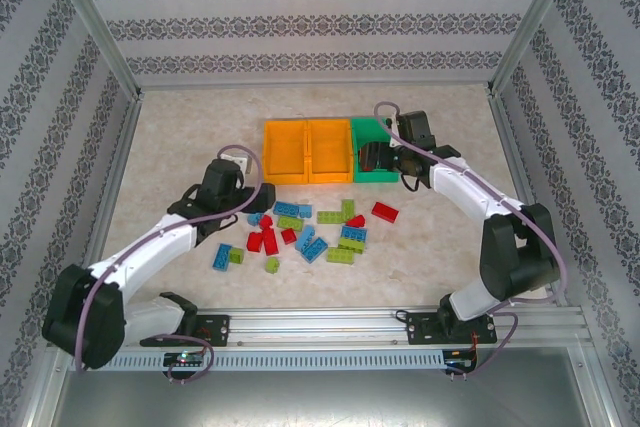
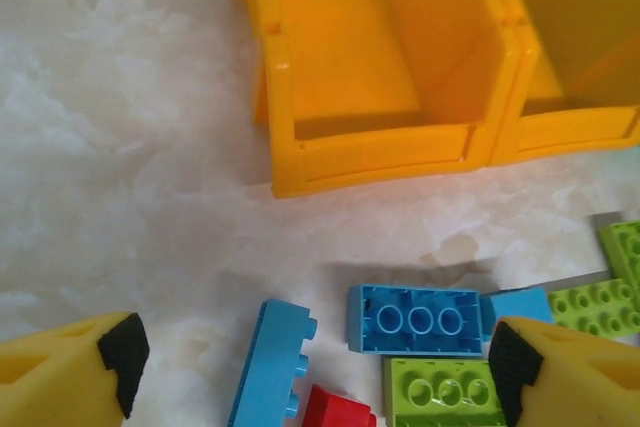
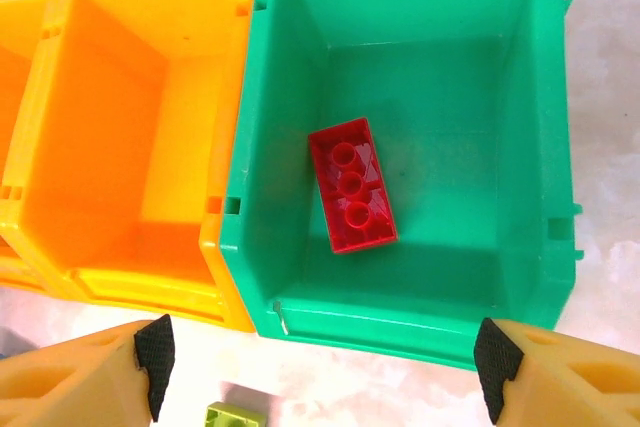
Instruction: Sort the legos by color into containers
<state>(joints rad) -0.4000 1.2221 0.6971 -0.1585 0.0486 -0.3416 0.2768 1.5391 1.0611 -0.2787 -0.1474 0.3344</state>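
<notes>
A red studded plastic brick [image 3: 352, 198] was spotted inside the green open-topped plastic bin [image 3: 400, 332].
The right pincer [image 3: 326, 365] was held wide apart above that bin, grasping nothing. The left pincer [image 2: 318, 359] was likewise spread, empty, over blue, lime and red plastic bricks [image 1: 310, 232] scattered on the counter [image 1: 180, 137] near two orange plastic bins [image 2: 380, 152].

Legos [image 1: 300, 232]: hard moulded plastic, smooth, slight sheen, e.g. red brick [image 3: 352, 185], blue brick [image 2: 415, 319].
Green bin [image 3: 540, 147], orange bin [image 2: 380, 152]: smooth glossy plastic, soft reflections on walls.
Table top [image 2: 120, 147]: matt, pale marble pattern.
Left gripper [image 2: 318, 365]: fingers [image 2: 50, 377] yellow, matt; pads [image 2: 125, 357] black, dull.
Frame rail [image 1: 330, 319]: ribbed silvery metal.
</notes>
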